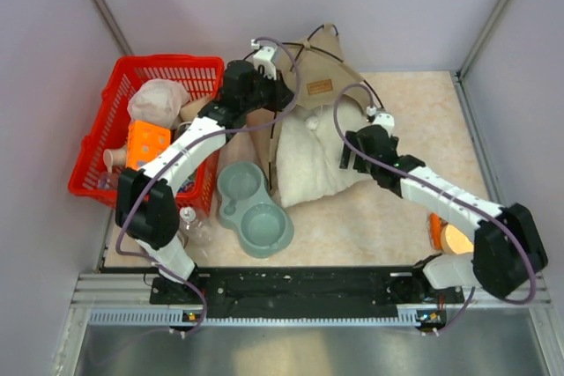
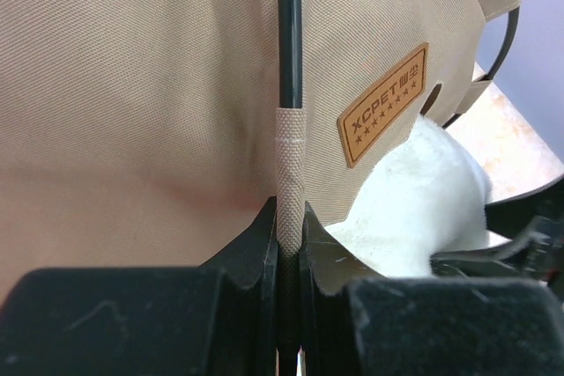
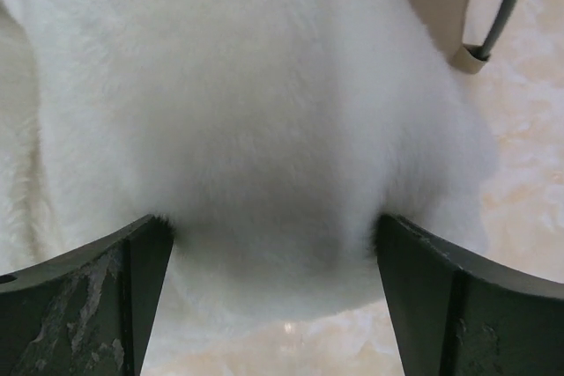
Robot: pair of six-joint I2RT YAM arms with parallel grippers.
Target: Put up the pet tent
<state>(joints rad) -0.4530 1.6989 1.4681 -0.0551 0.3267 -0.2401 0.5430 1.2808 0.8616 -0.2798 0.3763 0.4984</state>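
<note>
Pet tent (image 2: 132,85): coarse-woven tan fabric, slim pole

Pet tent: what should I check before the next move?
1. Left gripper shut on pole sleeve: ok.
2. Dark pole running into that sleeve: ok.
3. Right gripper open: ok.
4. Right fingers clear of fluffy white cushion: not ok, it bulges between them.
5. Pet tent fully standing: cannot tell.
</note>
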